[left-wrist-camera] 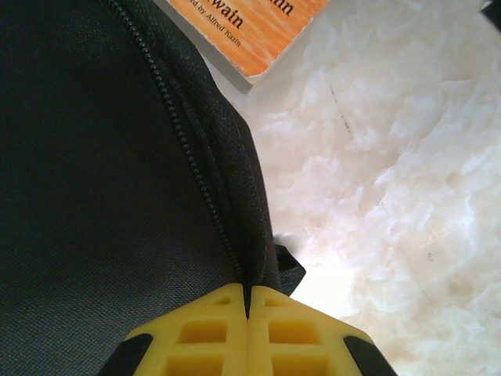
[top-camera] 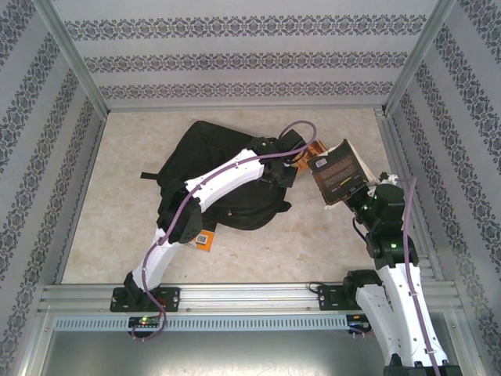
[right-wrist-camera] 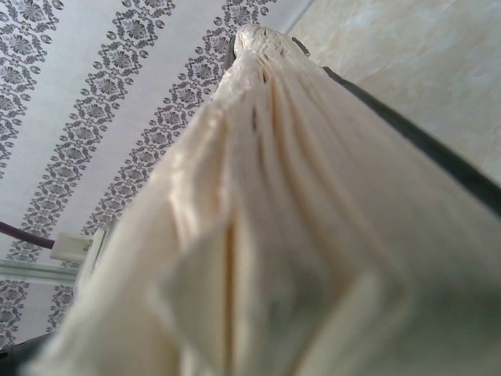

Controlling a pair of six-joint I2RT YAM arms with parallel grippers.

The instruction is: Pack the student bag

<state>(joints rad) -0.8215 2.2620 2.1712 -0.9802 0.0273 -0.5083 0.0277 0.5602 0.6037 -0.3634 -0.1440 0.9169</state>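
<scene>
The student bag (top-camera: 210, 153), a large black backpack, lies flat in the middle of the table. My left arm reaches across it, and my left gripper (top-camera: 288, 160) is at the bag's right edge. In the left wrist view the yellow fingertips (left-wrist-camera: 223, 313) are pressed together, pinching the bag's (left-wrist-camera: 94, 157) fabric beside the zipper (left-wrist-camera: 184, 133). My right gripper (top-camera: 362, 197) holds a dark-covered book (top-camera: 338, 172) tilted in the air to the right of the bag. The book's cream page edges (right-wrist-camera: 274, 196) hide that gripper's fingers in the right wrist view.
An orange book (left-wrist-camera: 250, 31) (top-camera: 313, 149) lies on the table just past the bag's right edge, seen beside the left gripper. Another orange item with a barcode (top-camera: 205, 238) sticks out at the bag's near edge. Patterned walls enclose the pale table (top-camera: 117, 219).
</scene>
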